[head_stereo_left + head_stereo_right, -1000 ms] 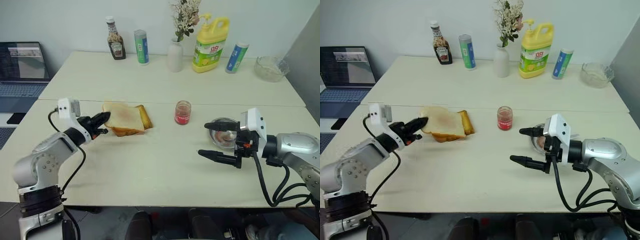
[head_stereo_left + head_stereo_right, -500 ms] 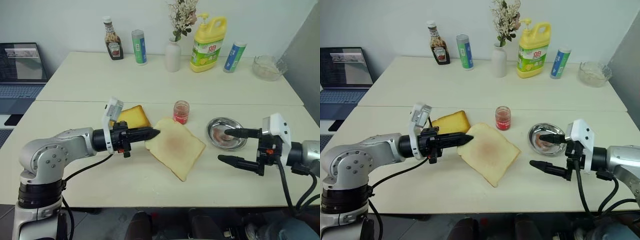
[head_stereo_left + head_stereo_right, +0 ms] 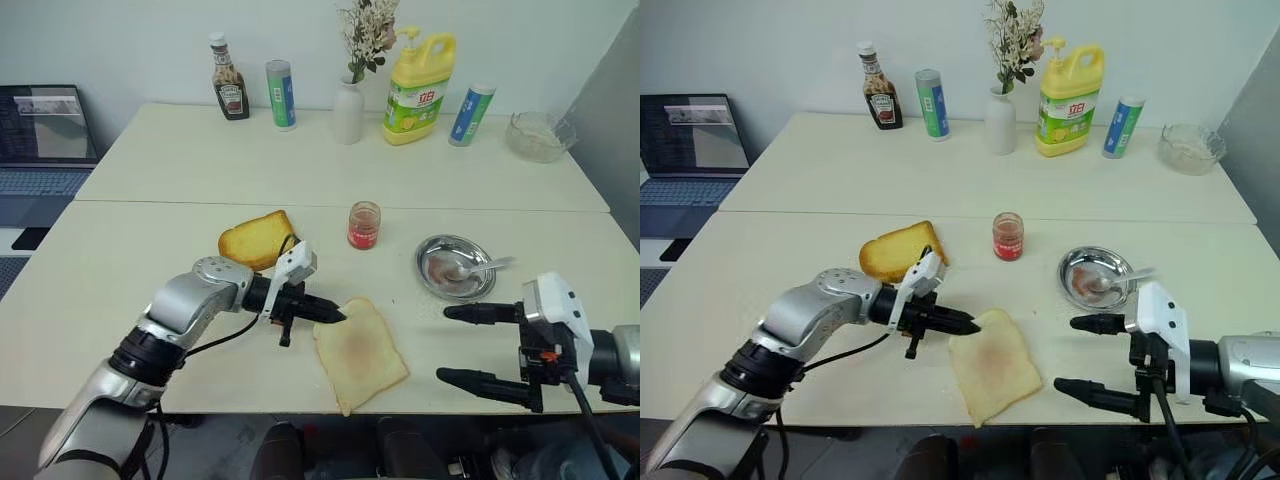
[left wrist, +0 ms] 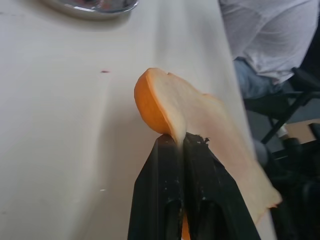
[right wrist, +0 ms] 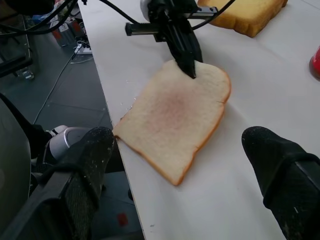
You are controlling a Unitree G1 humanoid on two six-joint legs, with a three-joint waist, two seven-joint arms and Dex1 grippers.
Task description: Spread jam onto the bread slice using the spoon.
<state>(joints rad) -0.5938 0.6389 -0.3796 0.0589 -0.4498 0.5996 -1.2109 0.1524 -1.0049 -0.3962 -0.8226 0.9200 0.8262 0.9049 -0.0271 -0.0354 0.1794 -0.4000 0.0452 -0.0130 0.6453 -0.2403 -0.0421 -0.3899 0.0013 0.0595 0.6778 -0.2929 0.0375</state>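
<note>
bread slice (image 3: 361, 352), one; toast piece (image 3: 257, 239), one

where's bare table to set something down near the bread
Bare patches: the near-left stretch in front of the toast piece, and between the bread slice and the steel dish with its spoon. Crowded: the back row around the vase, and the jam.

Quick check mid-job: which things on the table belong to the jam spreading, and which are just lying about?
Job: thin pale bread slice, pinched by left gripper; small glass jar of red jam; pale plastic spoon in round steel dish.

Idle: golden toast piece, ketchup bottle, yellow detergent jug, white vase.
</note>
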